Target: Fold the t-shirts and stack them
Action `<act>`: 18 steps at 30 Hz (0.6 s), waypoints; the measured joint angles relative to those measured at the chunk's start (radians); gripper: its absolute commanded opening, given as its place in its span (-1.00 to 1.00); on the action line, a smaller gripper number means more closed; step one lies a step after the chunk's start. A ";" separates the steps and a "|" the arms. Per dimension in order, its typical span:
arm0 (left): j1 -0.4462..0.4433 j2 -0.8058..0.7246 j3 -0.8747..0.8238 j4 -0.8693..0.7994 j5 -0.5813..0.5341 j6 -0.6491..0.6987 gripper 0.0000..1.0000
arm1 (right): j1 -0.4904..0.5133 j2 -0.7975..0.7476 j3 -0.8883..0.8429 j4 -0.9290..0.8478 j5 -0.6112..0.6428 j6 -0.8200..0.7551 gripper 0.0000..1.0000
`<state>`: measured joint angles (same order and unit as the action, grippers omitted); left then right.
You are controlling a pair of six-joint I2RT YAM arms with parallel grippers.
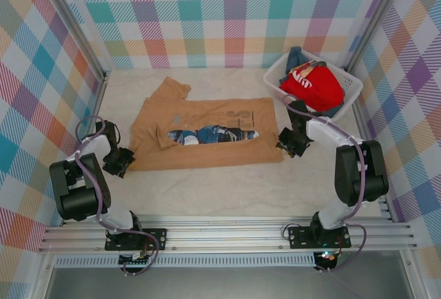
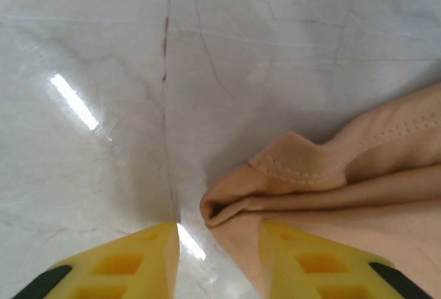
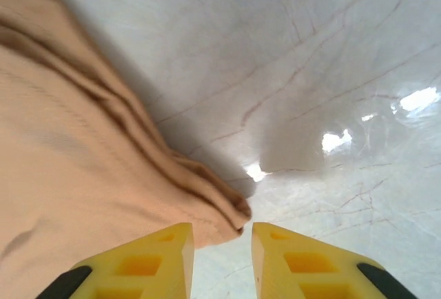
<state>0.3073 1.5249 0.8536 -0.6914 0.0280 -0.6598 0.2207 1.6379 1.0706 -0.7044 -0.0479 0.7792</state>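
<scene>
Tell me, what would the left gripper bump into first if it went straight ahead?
Most likely the folded corner of the tan t-shirt, which lies just ahead of the open left gripper, with the table right under it. Depth is hard to judge.

Parted yellow fingers [image 2: 131,266], tan t-shirt [image 2: 331,182] corner

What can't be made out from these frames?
1. Blue t-shirt: top view, mostly buried under the red t-shirt in the basket.
2. Red t-shirt's white lettering: top view, too small to read.
3. Tan t-shirt print: top view, partly covered by the shirt's own folds.
4. Tan t-shirt in both wrist views: cut off by the frame edges beyond one corner.
</scene>
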 measured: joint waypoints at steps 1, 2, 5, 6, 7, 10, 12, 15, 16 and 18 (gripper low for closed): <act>-0.007 -0.020 0.010 -0.016 -0.004 -0.003 -0.19 | 0.000 0.003 0.020 0.008 0.000 -0.002 -0.43; -0.014 -0.042 0.022 -0.028 -0.013 -0.006 -0.19 | 0.000 0.007 0.036 0.016 0.002 -0.002 -0.43; -0.055 -0.106 0.077 -0.046 -0.021 -0.031 -0.22 | 0.000 0.045 0.095 0.046 0.003 0.005 -0.37; -0.067 -0.113 0.100 -0.046 -0.019 -0.040 -0.27 | 0.000 0.066 0.113 0.060 0.003 0.013 -0.34; -0.076 -0.110 0.118 -0.039 -0.014 -0.050 -0.30 | 0.000 0.091 0.133 0.070 0.003 0.027 -0.32; -0.084 -0.071 0.138 -0.026 0.000 -0.063 -0.37 | 0.000 0.152 0.171 0.095 0.006 0.076 -0.31; -0.085 -0.024 0.139 -0.019 0.003 -0.066 -0.41 | 0.002 0.188 0.194 0.093 0.011 0.118 -0.31; -0.085 0.049 0.146 -0.012 0.005 -0.065 -0.49 | 0.010 0.227 0.223 0.085 0.021 0.186 -0.31; -0.084 0.072 0.152 -0.013 0.004 -0.063 -0.51 | 0.013 0.234 0.228 0.083 0.024 0.213 -0.30; -0.084 0.108 0.170 -0.012 -0.001 -0.055 -0.53 | 0.022 0.240 0.229 0.078 0.034 0.265 -0.28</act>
<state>0.2230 1.6333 1.0237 -0.7036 0.0273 -0.7151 0.2428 1.8782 1.2999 -0.6262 -0.0139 1.0443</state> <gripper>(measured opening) 0.243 0.352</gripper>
